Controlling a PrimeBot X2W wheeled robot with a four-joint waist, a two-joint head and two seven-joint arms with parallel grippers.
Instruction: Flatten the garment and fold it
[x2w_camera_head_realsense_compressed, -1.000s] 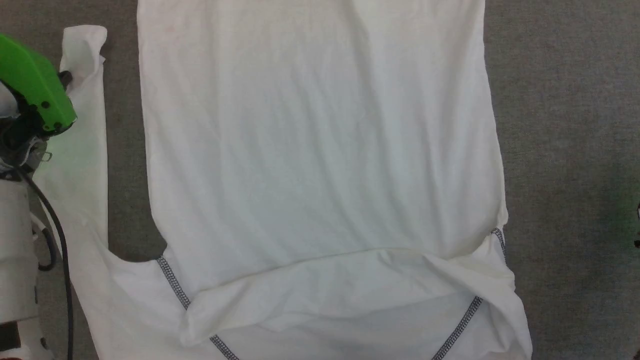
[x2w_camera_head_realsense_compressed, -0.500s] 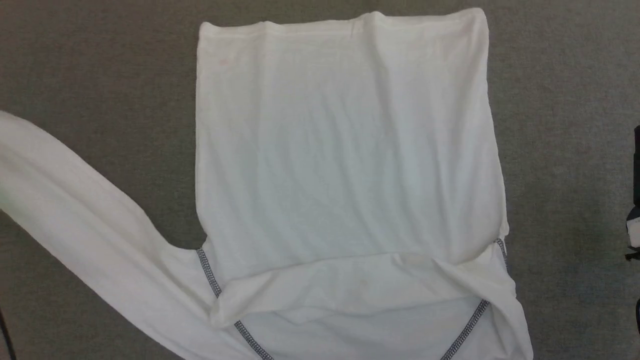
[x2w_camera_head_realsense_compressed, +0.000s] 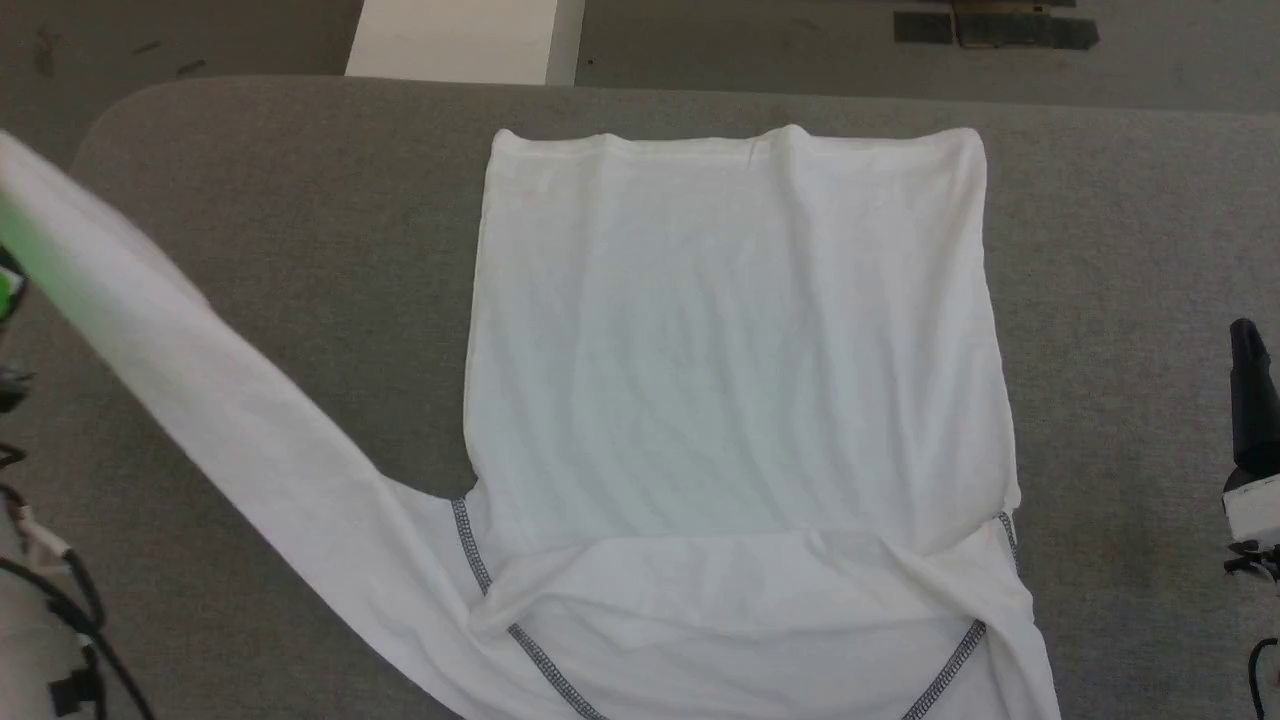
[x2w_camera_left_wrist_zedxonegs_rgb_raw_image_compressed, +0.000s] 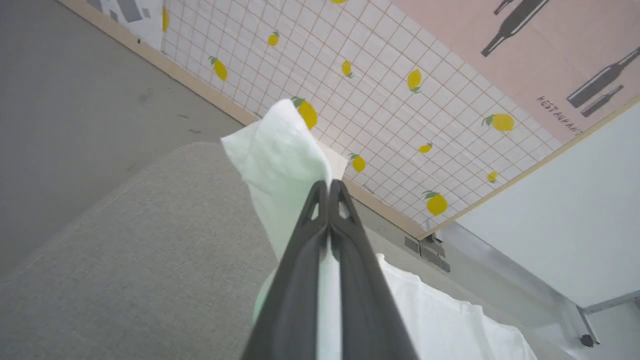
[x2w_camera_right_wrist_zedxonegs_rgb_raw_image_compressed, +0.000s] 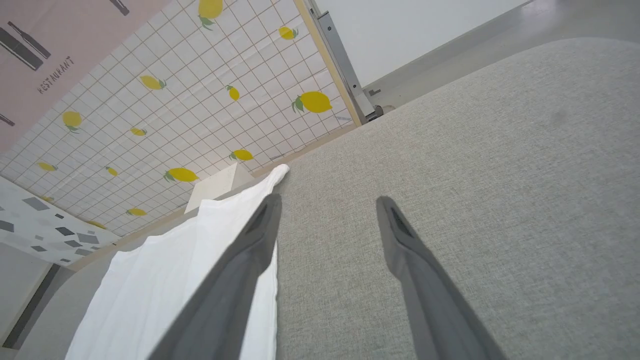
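Garment (x2w_camera_head_realsense_compressed: 735, 380) lies lengthwise up the head view, hem far, shoulders near.

The shirt (x2w_camera_head_realsense_compressed: 730, 350) is thin white cloth, matt and softly creased, with grey stitching along its seams. The bench (x2w_camera_head_realsense_compressed: 300, 250) has a coarse, matt grey woven cover. The fingers (x2w_camera_right_wrist_zedxonegs_rgb_raw_image_compressed: 247, 265) look like smooth dark plastic.

One garment (x2w_camera_head_realsense_compressed: 730, 350); one box (x2w_camera_head_realsense_compressed: 460, 40); one table (x2w_camera_head_realsense_compressed: 300, 250).
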